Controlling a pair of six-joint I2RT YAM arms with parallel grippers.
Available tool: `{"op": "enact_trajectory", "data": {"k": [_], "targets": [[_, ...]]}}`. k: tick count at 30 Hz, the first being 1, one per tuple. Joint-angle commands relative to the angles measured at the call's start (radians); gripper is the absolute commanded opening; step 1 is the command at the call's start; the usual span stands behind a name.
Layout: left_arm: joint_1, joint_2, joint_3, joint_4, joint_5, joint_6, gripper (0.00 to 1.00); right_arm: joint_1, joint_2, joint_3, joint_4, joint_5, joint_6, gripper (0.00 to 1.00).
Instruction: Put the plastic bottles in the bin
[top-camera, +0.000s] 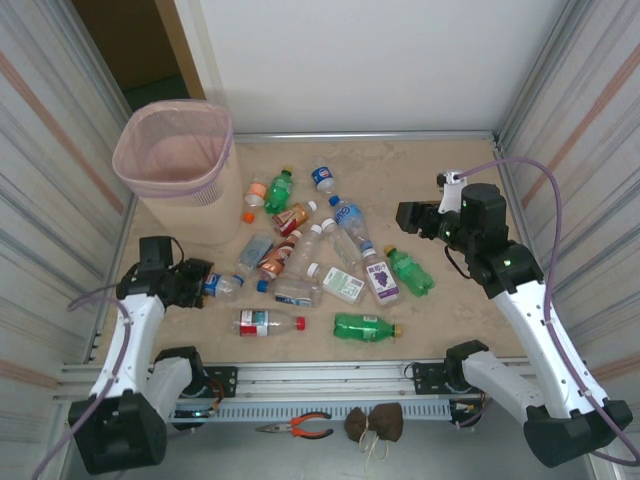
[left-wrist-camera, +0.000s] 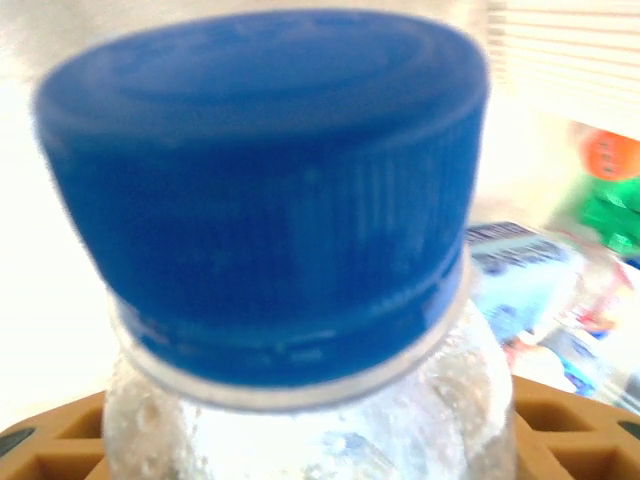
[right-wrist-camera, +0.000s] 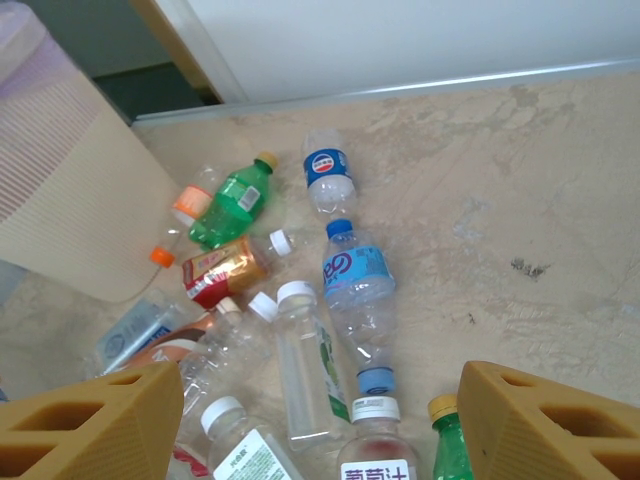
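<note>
Left fingers (left-wrist-camera: 575, 425) flank blue-capped bottle (left-wrist-camera: 270, 200) for lift to bin (top-camera: 205, 212), clamp unclear; right fingers (right-wrist-camera: 90, 420) wide, empty, over bottle pile (right-wrist-camera: 300, 330)

Built as two slim limbs, left arm (top-camera: 125, 345) and right arm (top-camera: 535, 320), with white shells over the long links and black housings at the joints, wrists and blocky bases. Trailed on each side by a thin lilac cable (top-camera: 520, 160) looping off the wrist. Tipped at the right gripper (top-camera: 403, 216) with ochre plastic fingers (right-wrist-camera: 85, 425), blunt wedges moulded with rows of rectangular pockets.
</note>
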Motion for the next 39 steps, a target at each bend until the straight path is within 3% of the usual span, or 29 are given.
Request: {"op": "enact_trajectory", "data": {"k": [1, 8, 10, 16, 22, 28, 32, 39], "targets": [[0.014, -0.077, 0.073, 0.007, -0.025, 0.148, 0.45, 0.006, -0.02, 0.033, -0.014, -0.001, -0.015, 0.72], [0.015, -0.183, 0.175, 0.097, 0.022, 0.343, 0.43, 0.006, -0.021, 0.054, -0.014, -0.001, -0.025, 0.71], [0.015, -0.199, 0.215, 0.116, 0.044, 0.394, 0.38, 0.006, -0.019, 0.059, -0.015, 0.002, -0.029, 0.72], [0.014, -0.168, 0.376, 0.16, 0.15, 0.59, 0.31, 0.006, -0.007, 0.071, -0.005, -0.009, -0.043, 0.72], [-0.03, -0.011, 0.599, 0.157, 0.174, 0.747, 0.3, 0.006, 0.015, 0.089, 0.007, -0.018, -0.044, 0.72], [-0.118, 0.195, 0.87, 0.114, 0.092, 0.935, 0.33, 0.007, 0.015, 0.1, 0.006, -0.022, -0.04, 0.72], [-0.126, 0.348, 1.06, 0.049, 0.059, 1.056, 0.34, 0.006, 0.007, 0.107, -0.009, -0.02, -0.04, 0.71], [-0.127, 0.566, 1.252, -0.012, -0.046, 1.193, 0.33, 0.007, -0.015, 0.108, -0.02, -0.028, -0.043, 0.72]]}}
